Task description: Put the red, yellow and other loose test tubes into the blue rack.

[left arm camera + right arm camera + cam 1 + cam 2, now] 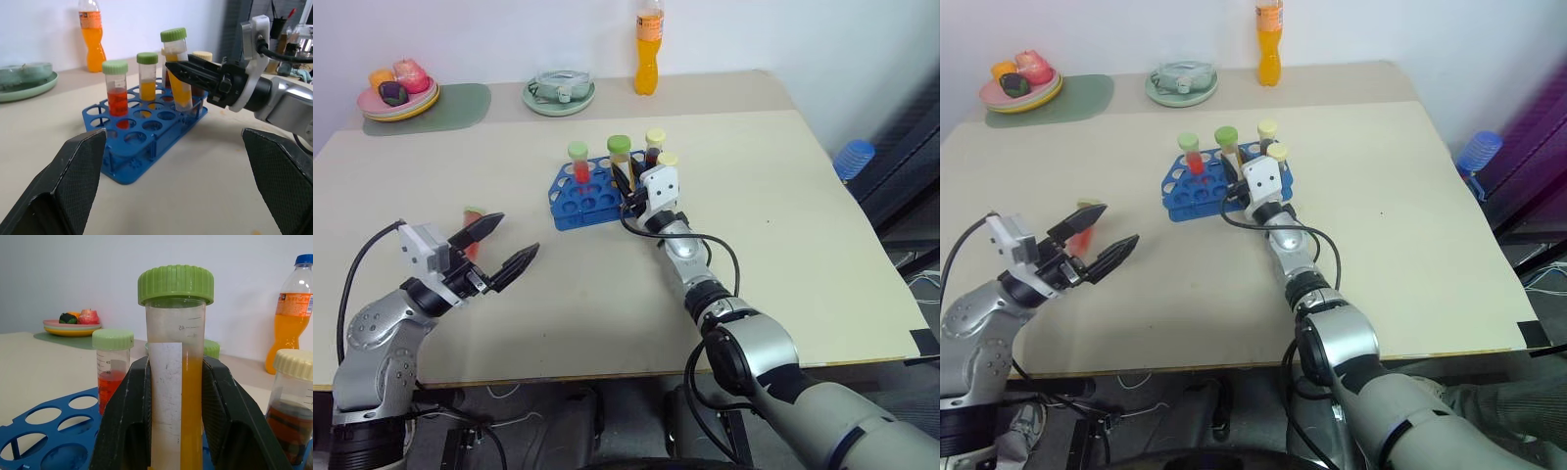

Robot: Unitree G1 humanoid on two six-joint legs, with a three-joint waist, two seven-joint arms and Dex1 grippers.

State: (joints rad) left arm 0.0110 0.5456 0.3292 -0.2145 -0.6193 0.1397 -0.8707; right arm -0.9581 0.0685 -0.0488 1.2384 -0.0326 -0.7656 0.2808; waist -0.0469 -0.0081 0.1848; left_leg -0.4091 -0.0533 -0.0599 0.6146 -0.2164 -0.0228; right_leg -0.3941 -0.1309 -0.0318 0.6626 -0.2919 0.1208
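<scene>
Right gripper (183, 73) was clamped on yellow tube (176, 382), upright over rack (142, 142) for seating; left gripper (499, 245) stood open, idle.

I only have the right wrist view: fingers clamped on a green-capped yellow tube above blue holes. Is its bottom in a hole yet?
Observer: The left wrist view shows the yellow tube tilted in the right gripper, with its bottom end at the near edge of the blue rack. I cannot tell if it sits in a hole.
Operator: Is anything left loose outside the rack?
Observer: Yes, one red tube lies on the table, apart from the rack and just behind the fingers of the open left gripper.
</scene>
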